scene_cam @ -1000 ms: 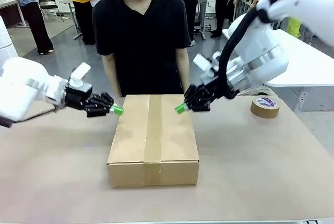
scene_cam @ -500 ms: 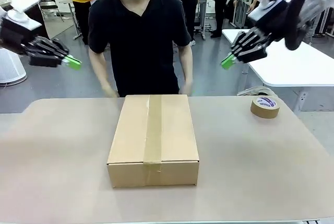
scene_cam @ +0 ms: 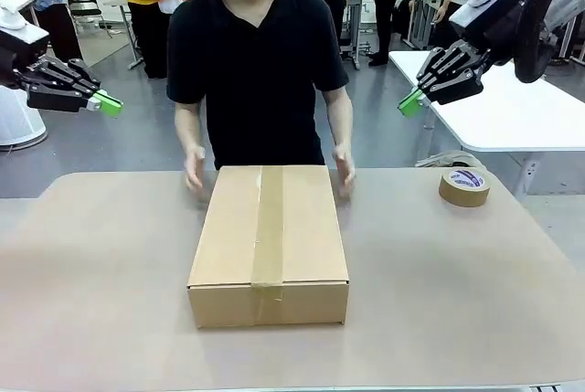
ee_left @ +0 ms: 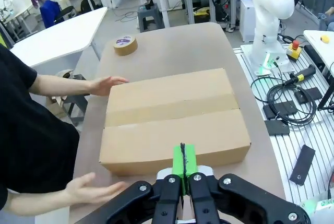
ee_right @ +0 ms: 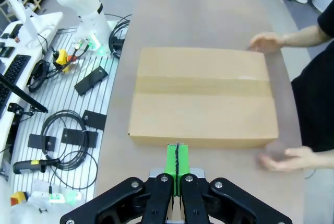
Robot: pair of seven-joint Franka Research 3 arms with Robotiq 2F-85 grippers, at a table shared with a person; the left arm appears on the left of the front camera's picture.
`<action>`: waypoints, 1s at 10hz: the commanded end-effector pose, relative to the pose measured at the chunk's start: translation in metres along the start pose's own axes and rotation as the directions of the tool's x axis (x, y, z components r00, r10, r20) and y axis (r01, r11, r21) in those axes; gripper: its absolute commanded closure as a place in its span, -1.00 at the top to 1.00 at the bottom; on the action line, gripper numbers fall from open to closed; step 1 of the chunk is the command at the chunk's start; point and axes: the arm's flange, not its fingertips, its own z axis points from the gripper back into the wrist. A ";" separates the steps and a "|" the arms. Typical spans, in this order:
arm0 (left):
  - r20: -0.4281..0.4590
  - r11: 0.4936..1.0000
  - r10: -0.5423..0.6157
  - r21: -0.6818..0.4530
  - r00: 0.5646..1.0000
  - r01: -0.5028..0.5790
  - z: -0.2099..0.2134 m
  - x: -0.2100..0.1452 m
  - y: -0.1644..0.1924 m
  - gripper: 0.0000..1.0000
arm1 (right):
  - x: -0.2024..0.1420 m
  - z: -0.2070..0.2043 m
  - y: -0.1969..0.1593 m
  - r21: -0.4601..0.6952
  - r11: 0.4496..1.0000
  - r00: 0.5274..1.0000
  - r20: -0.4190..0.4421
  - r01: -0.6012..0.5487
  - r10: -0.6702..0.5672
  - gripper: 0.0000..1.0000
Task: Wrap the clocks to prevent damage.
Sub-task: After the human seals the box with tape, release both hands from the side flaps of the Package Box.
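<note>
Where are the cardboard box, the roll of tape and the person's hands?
cardboard box (scene_cam: 269,237): front view, on its taped top.
roll of tape (scene_cam: 464,187): front view, on its outer side.
person's hands (scene_cam: 344,173): front view, on the hand at the box's right far corner.

front view faces person, wrist views overlook shared box (scene_cam: 268,241)

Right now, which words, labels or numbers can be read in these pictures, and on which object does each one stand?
Tape roll: a purple and white label on its top, too small to read.
Cardboard box: no print, only a plain tape strip.
Nothing else is legible.
</note>
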 end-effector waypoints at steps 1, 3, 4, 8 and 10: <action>0.012 1.000 -0.002 -0.005 1.000 0.002 -0.003 0.002 0.001 -0.98 | 0.002 0.000 0.001 -0.003 1.000 1.000 -0.004 -0.005 0.005 -0.98; 0.012 1.000 -0.002 -0.005 1.000 0.002 -0.003 0.002 0.001 -0.98 | 0.002 0.000 0.001 -0.003 1.000 1.000 -0.004 -0.005 0.005 -0.98; 0.012 1.000 -0.002 -0.005 1.000 0.002 -0.003 0.002 0.001 -0.98 | 0.002 0.000 0.001 -0.003 1.000 1.000 -0.004 -0.005 0.005 -0.98; 0.012 1.000 -0.002 -0.005 1.000 0.002 -0.003 0.002 0.001 -0.98 | 0.002 0.000 0.001 -0.003 1.000 1.000 -0.004 -0.005 0.005 -0.98; 0.012 1.000 -0.002 -0.005 1.000 0.002 -0.003 0.002 0.001 -0.98 | 0.002 0.000 0.001 -0.003 1.000 1.000 -0.004 -0.005 0.005 -0.98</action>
